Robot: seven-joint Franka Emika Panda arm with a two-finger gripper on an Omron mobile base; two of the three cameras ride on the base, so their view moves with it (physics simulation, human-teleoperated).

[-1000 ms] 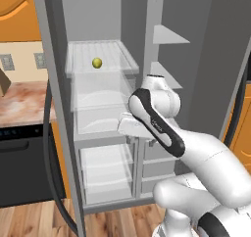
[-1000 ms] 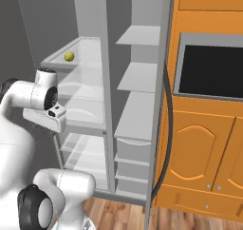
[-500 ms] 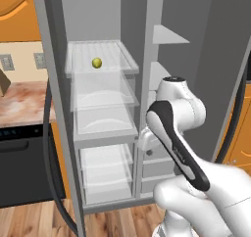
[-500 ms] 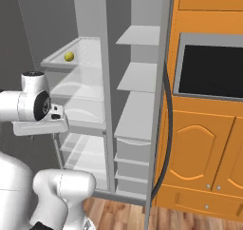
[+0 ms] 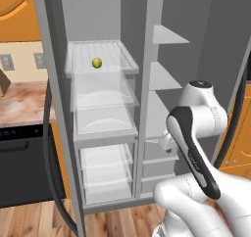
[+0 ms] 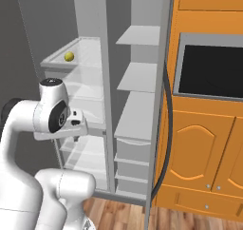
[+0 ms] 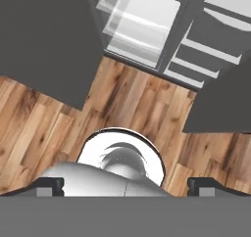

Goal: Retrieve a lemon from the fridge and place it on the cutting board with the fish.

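One lemon (image 5: pixel 97 62) is seen on the top left shelf of the open fridge (image 5: pixel 147 84), well above and left of the gripper (image 7: pixel 125 184) and apart from it. The gripper is pointed down at the wood floor (image 7: pixel 122 108), with its jaws spread fully wide and nothing held between them. Fingertips (image 7: pixel 49 184) are seen at the bottom edge of the hand view, with the fridge's lower drawers (image 7: pixel 142 25) ahead.
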